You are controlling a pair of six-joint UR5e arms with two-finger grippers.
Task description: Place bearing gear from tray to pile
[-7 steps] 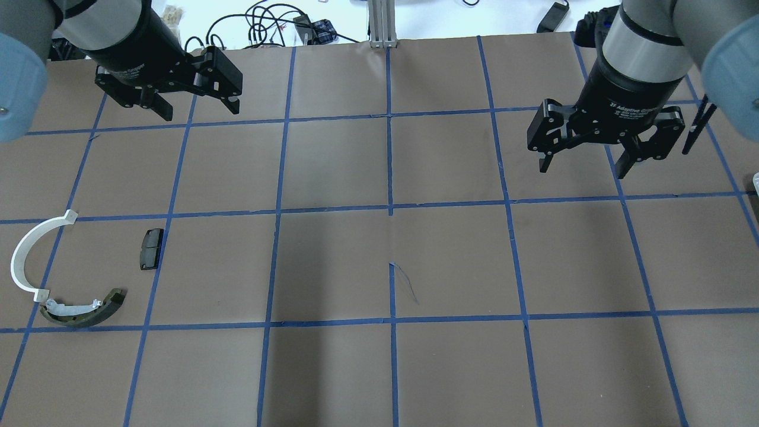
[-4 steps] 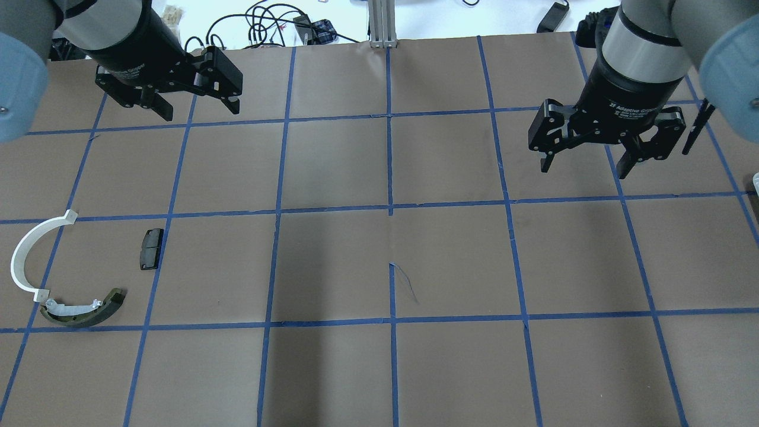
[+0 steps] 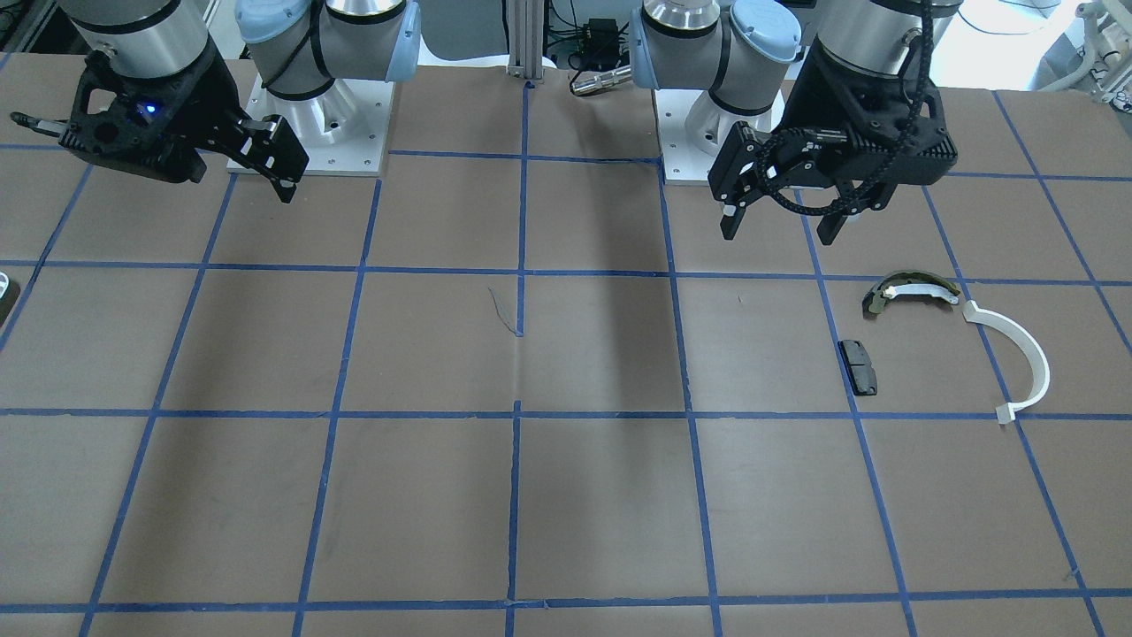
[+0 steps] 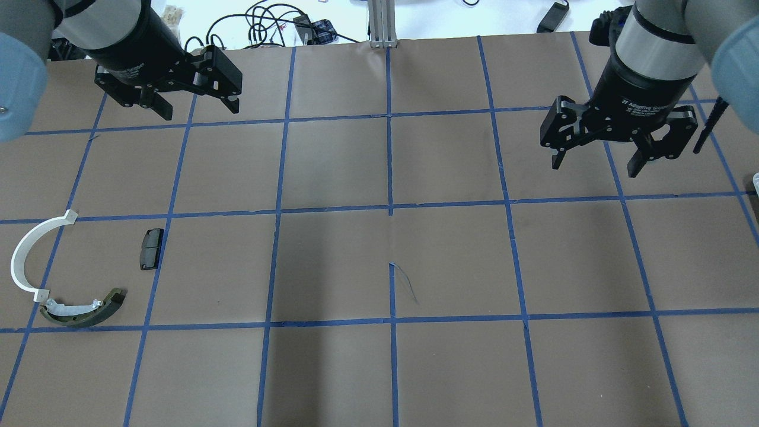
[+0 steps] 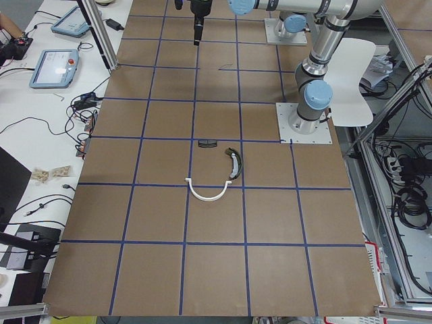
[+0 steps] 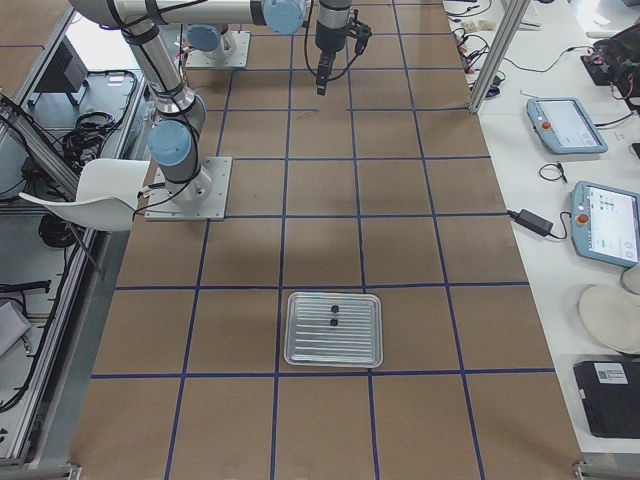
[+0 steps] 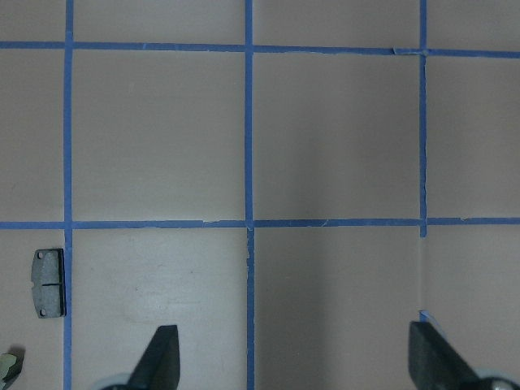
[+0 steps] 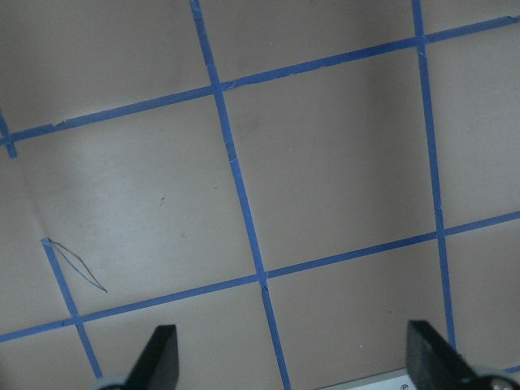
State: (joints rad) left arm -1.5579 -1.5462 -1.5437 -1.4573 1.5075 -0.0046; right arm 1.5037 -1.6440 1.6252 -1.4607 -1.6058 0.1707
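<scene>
My left pincer hangs above the brown worktop with its blue tape grid, its two black fingers spread wide and nothing between them; from my left wrist the two fingertips stand far apart at the bottom of the view, over bare brown surface. My right pincer hangs the same way, fingers spread and empty, over a blue tape crossing. The pile lies beyond my left pincer, on the side away from my base and a little toward my outer left. Its flat black rectangular pad is the piece nearest that pincer. Further out lies the olive-and-white curved shoe, and the thin white half-ring arc has one end just beside the shoe's tip. The pad lies apart from both. The ribbed silver metal tray sits flat at the worktop's far right end, well apart from my right pincer on its outer side. Two small dark round pieces rest on it near its middle, one just beside the other, too small to make out in detail.
</scene>
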